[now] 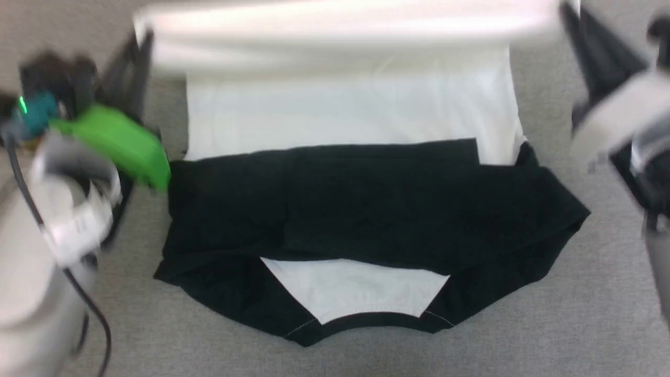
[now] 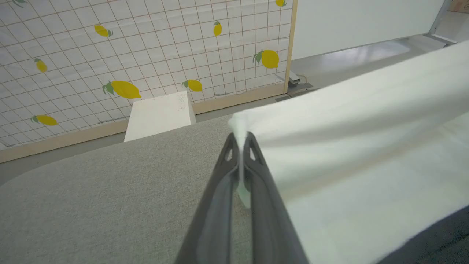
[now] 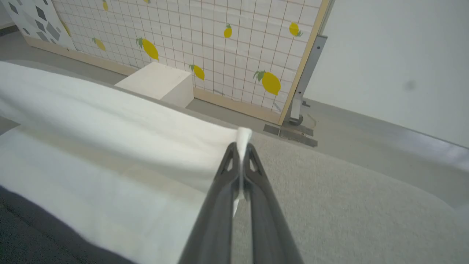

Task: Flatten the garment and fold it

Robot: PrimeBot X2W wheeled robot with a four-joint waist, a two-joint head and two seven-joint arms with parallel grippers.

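Shirt (image 1: 345,120) lay spread on the table (image 1: 576,314), though not all of that shirt lay flat. Toward the table's near side sat the black collar trim (image 1: 366,319), with a white wedge of chest just past it. Across the table's middle the sleeves (image 1: 366,204) were folded over the front as one wide black band. Past them the white body rested flat on the table, and then the hem (image 1: 345,26) rose clear of the table, pulled taut in a straight line between my two grippers; the head view showed it blurred.

My left gripper (image 2: 241,137) hung above the table's left side with its fingers pressed together on one corner of the hem. A thin strip of white cloth ran down between them and a small nub of it stood past the tips. My right gripper (image 3: 242,146) hung above the table's right side in the same way, fingers clamped tight on the other corner, with a tuft of cloth poking out at the tips.

A green block (image 1: 118,144) and a black cable (image 1: 31,209) showed on my left wrist over the table's left side. Beyond the table's far edge a white box (image 2: 159,115) stood on the floor, and behind it a screen (image 2: 146,47) printed with lemons
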